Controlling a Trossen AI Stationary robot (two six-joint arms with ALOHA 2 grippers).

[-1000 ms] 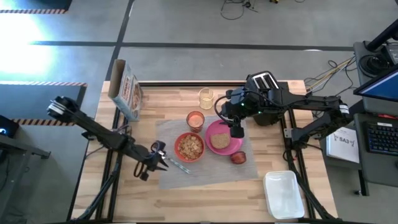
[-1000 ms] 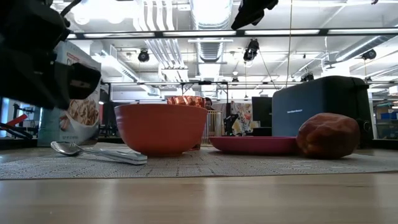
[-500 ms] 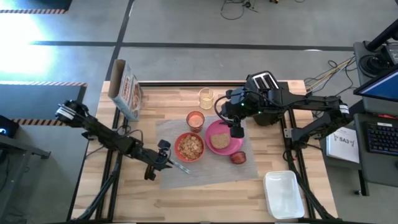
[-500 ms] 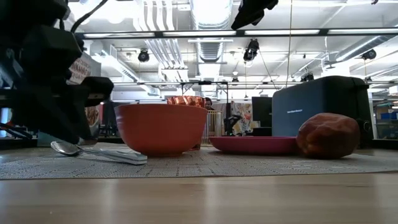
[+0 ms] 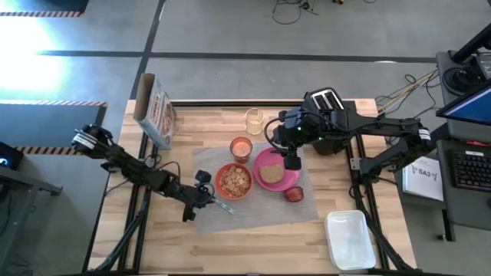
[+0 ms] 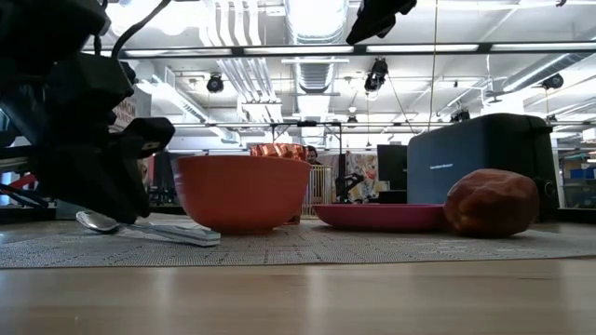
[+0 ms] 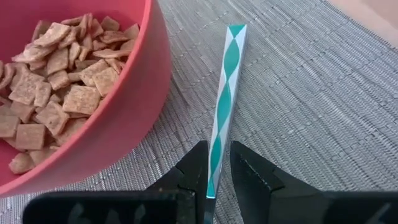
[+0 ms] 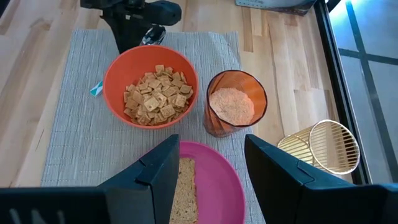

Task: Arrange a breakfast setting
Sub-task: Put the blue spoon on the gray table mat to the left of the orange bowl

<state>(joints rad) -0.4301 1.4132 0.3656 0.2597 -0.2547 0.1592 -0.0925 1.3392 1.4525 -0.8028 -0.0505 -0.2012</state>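
— Left gripper point(image 7: 216, 171), fingers point(image 7: 193, 168)?
— Set narrow, one on each side of the spoon point(image 7: 225, 93) handle, near its neck. Striped teal-and-white handle fills the gap between them. Cannot confirm a firm pinch.

— Spoon position?
— Flat on the mat point(image 7: 311, 112), just beside the bowl point(image 7: 124, 118), on the left arm's side. Not lifted, per the low view. Bowl holds square cereal pieces.

— Right gripper point(image 8: 211, 186)?
— Fingers point(image 8: 155, 174) well apart, holding nothing. Hangs above the plate point(image 8: 217, 180), clear of it.

— Plate contents?
— One toast point(image 8: 183, 186), lying flat. Plate rests on the mat beside the bowl, on the right arm's side.

— Cup point(image 8: 236, 106)?
— Upright at the mat's far edge, behind the bowl and plate, near both. Filled with a pale orange stuff.

— Red item point(image 5: 294, 194)?
— On the mat, just beside the plate's near rim.

— Beyond the mat?
— Cereal box point(image 5: 157, 115) standing at the table's far left corner, well apart from the setting.
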